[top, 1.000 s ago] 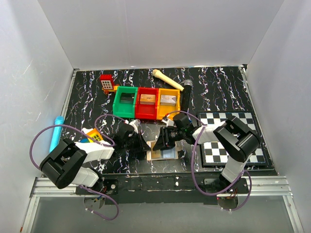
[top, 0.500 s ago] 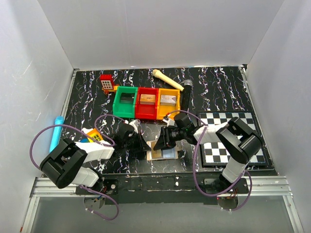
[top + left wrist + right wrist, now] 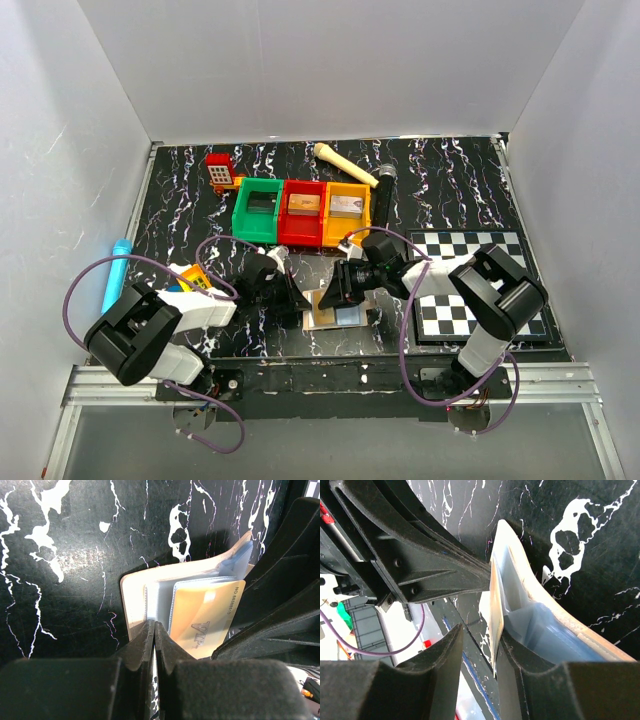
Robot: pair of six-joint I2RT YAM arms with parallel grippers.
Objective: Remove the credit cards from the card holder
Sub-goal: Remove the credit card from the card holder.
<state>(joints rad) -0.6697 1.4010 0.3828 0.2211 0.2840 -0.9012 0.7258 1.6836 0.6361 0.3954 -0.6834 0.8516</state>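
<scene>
Jaws of our left gripper (image 3: 154, 629) are pressed together on the cream edge of the card holder (image 3: 132, 597), which lies open on the black marbled table (image 3: 60, 545) between our two arms, near its front edge. Our right gripper (image 3: 480, 632) holds its jaws slightly apart around the edge of a yellowish credit card (image 3: 495, 605) marked VIP; we see the card touch one finger, with a gap on the other side.
</scene>
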